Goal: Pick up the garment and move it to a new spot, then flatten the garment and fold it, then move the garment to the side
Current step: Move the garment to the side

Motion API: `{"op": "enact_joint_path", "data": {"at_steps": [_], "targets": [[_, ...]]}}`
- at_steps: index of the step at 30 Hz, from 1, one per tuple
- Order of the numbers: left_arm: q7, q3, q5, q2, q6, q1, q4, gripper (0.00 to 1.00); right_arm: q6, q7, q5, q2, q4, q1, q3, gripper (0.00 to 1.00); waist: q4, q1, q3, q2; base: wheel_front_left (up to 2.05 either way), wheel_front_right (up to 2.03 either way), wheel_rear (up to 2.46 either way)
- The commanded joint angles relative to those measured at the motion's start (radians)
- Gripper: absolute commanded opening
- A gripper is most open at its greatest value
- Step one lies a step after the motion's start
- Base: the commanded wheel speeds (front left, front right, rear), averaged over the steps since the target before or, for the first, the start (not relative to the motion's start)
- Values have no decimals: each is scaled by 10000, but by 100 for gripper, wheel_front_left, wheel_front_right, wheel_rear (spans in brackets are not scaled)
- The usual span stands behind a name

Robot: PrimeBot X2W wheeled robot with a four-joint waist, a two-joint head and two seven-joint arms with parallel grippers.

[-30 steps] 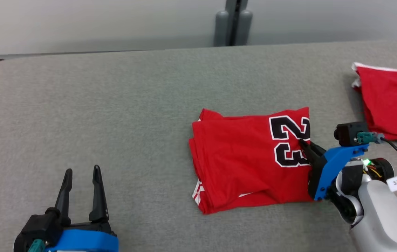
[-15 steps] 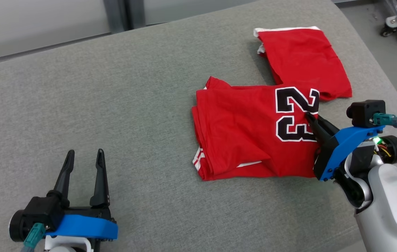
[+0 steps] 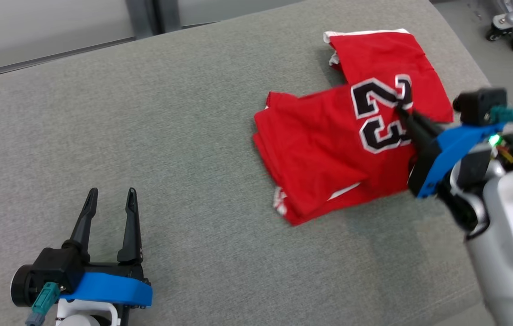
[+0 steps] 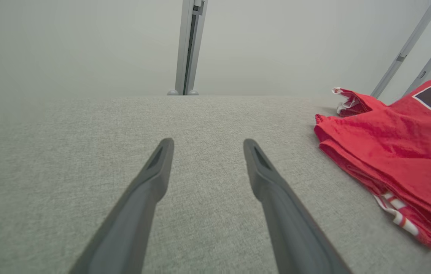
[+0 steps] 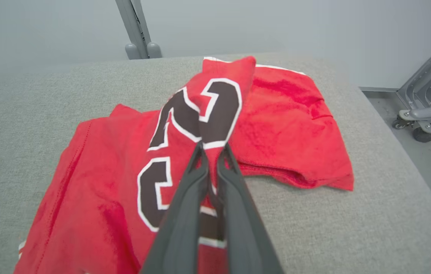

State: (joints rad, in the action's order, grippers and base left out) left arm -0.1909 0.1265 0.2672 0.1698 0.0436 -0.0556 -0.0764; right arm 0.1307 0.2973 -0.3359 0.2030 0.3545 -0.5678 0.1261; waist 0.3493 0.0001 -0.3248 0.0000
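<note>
Fingers of the right end effector (image 3: pixel 402 108) are long, dark, tapering blades. They are pressed almost together on the right edge of the jersey (image 3: pixel 328 154), with a thin pinch of red cloth between their tips. In the right wrist view the right end effector (image 5: pixel 211 146) grips just below the black numeral, and the cloth rises from that pinch into a soft, tilted peak. A blue bracket sits behind the fingers, then a pale, smooth forearm.

The jersey (image 5: pixel 105 182) is a matte red knit folded into a thick, roughly rectangular stack. A large black "23" outlined in white faces up near the gripped edge. Its layered folds show as stacked red lips along the left side, and a strip of white trim peeks out at the lower corner. It lies right of centre on the bench (image 3: pixel 147 113). Its gripped side is raised, and its far right corner overlaps a second red garment (image 3: pixel 387 54), which lies flat and has a white band along its far edge.

The left end effector (image 3: pixel 111 192) hovers low over bare bench near the front left, well apart from the jersey. Its two fingers are spread wide with nothing between them. The left wrist view shows the left end effector (image 4: pixel 207 142) over a woven, speckled grey covering with a straight far edge, and the jersey (image 4: pixel 390 152) off to the side.

A grey metal post (image 4: pixel 188 45) stands behind the bench, and a wheeled frame (image 5: pixel 424 114) stands on the floor beyond its right end.
</note>
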Motion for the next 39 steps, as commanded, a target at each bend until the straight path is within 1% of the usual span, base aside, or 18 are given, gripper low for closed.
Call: {"op": "enact_joint_path", "data": {"at_steps": [1,5,11,12,15,20,24,25,26,27,33,39], "targets": [[-47,-14,40,13,-30,-118,-22,100,1,84,97,176,-6,-424,8,0,-103,-1,-18,0,0,0,0],[-123,35,76,-42,-29,-185,-91,100,1,524,131,578,229,-1330,32,0,-427,-1,-46,0,0,0,0],[-248,87,131,-95,-70,-293,-254,100,1,1074,29,1292,909,-2486,-233,0,-1004,-1,-155,0,0,0,0],[-280,123,125,-106,-52,-329,-304,100,1,1223,95,1580,1137,-2719,-375,0,-1203,-1,-187,0,0,0,0],[-324,171,124,-122,-42,-364,-344,100,1,1401,203,2066,1432,-2955,-630,0,-1480,-1,-259,0,0,0,0],[-401,256,145,-122,-14,-438,-388,100,-1,1528,478,2839,1829,-3002,-1376,0,-1823,-1,-397,0,0,0,0],[-411,291,137,-95,-33,-489,-418,100,-1,1396,948,3181,2126,-2877,-1916,0,-1974,-1,-526,0,0,0,0],[-420,291,138,-79,-38,-501,-426,100,-1,1298,1102,3193,2237,-2852,-2111,25,-1993,-1,-551,0,0,0,0],[-420,293,143,-66,-46,-522,-428,100,-1,1182,1259,3140,2321,-2836,-2270,74,-2008,-1,-579,0,0,0,0],[-421,294,148,-54,-47,-539,-433,100,-1,1106,1443,3059,2448,-2787,-2385,100,-2020,-1,-597,0,0,0,0],[-377,307,164,35,-84,-596,-433,100,-1,425,2177,2537,2912,-2669,-2950,100,-2012,-1,-655,0,0,0,0],[-340,297,188,114,-138,-597,-418,100,-1,-10,2314,2187,3004,-2864,-2680,100,-1907,-1,-575,0,0,0,0]]}}
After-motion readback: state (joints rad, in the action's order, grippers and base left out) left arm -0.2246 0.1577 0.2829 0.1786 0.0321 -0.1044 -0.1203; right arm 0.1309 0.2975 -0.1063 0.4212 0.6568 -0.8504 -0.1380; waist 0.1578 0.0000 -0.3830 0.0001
